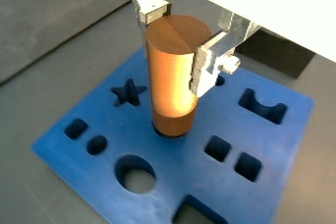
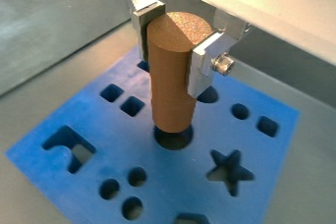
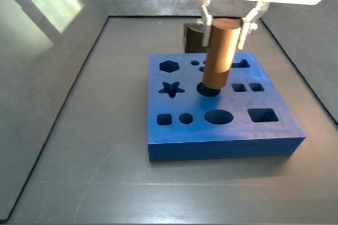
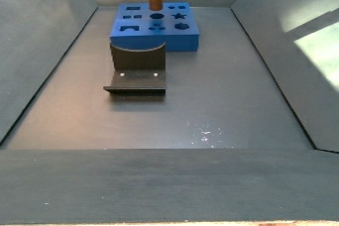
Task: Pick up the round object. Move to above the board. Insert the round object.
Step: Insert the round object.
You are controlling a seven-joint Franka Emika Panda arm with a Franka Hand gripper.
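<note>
My pincer (image 1: pixel 184 39) is pinching the peg (image 1: pixel 175 76) upright. Its bottom end is just above a round hole on the blue board (image 1: pixel 92 120).

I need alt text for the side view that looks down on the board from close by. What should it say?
The gripper holds the round object upright, its lower end at a round hole in the blue board on the grey floor.

No legible text or markings, seemingly.
</note>
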